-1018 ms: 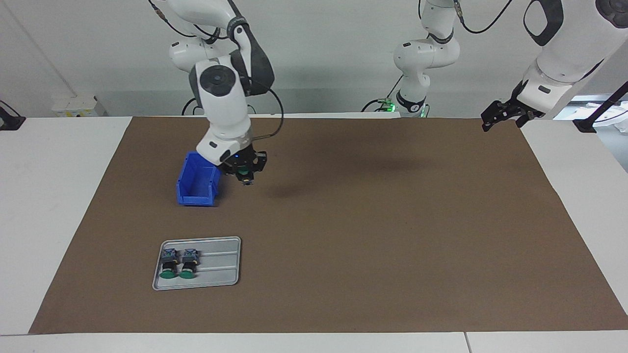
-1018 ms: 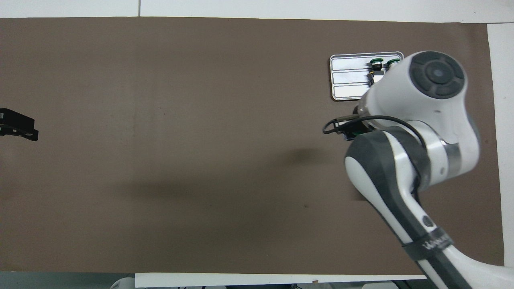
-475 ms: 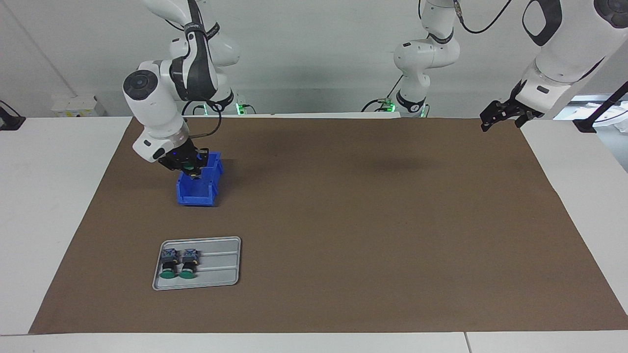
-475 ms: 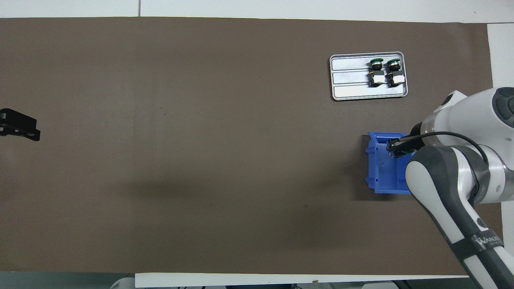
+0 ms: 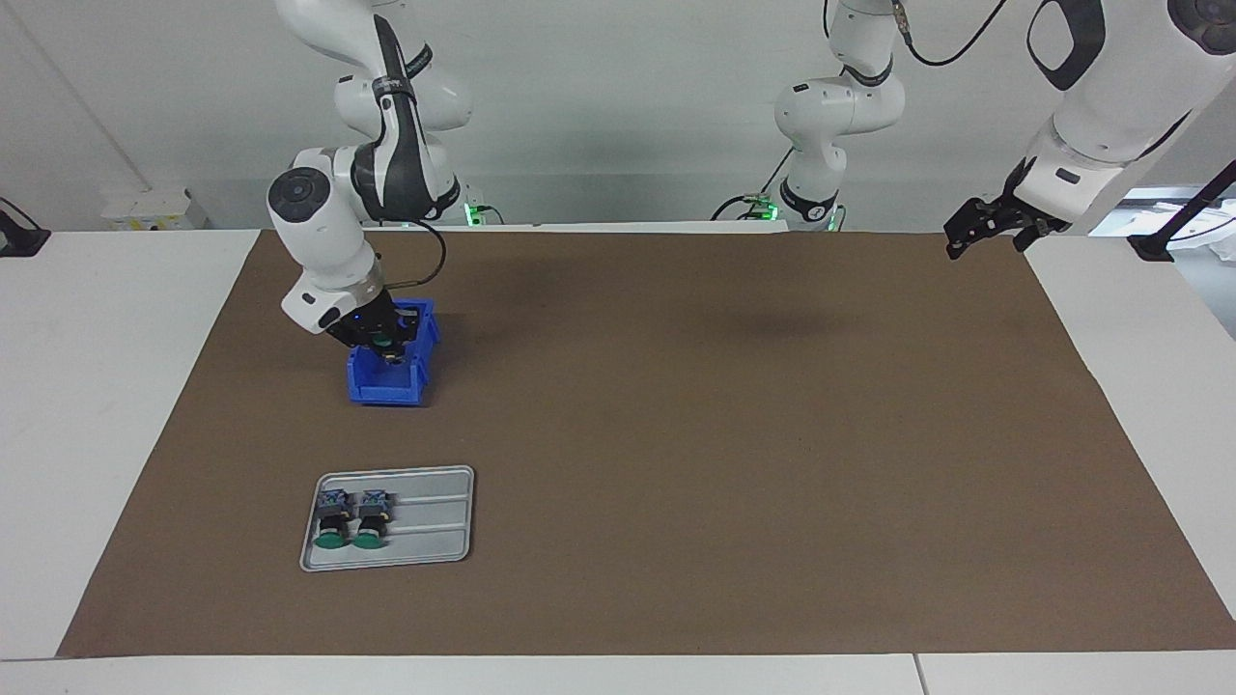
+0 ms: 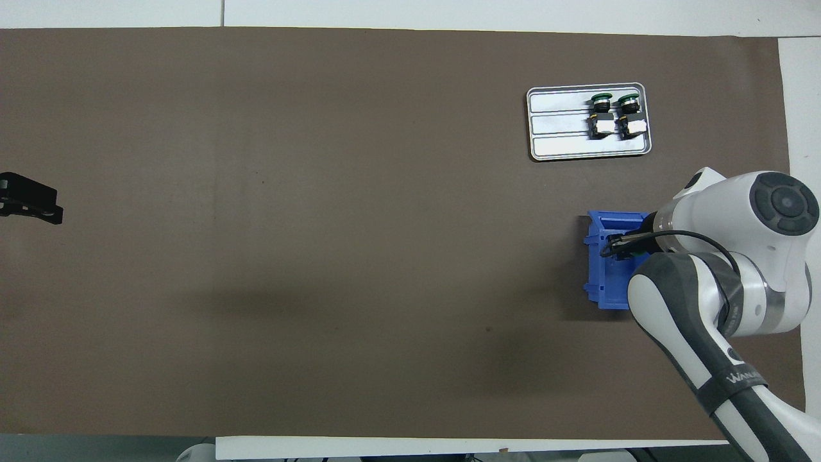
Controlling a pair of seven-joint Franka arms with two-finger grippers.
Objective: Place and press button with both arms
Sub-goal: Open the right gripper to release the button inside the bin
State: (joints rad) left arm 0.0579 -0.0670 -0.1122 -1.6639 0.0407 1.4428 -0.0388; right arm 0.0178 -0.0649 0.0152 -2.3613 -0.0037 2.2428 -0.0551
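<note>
My right gripper (image 5: 387, 348) is shut on a green-capped button (image 5: 383, 340) and hangs just over the open top of the blue bin (image 5: 388, 392), its fingertips about level with the rim. In the overhead view the right arm's wrist covers part of the bin (image 6: 601, 282) and hides the held button. Two more buttons (image 5: 333, 522) (image 5: 370, 520) lie side by side on the grey tray (image 5: 436, 526), green caps pointing away from the robots. My left gripper (image 5: 962, 242) waits open and empty, raised over the mat's edge at the left arm's end.
The grey tray (image 6: 557, 138) sits farther from the robots than the bin, both toward the right arm's end. A brown mat (image 5: 734, 434) covers the table between the white margins. The left gripper (image 6: 31, 206) shows at the overhead view's edge.
The right arm swung the held button from beside the bin to above it, then eased slightly lower over the bin's opening. The left arm stayed still.
</note>
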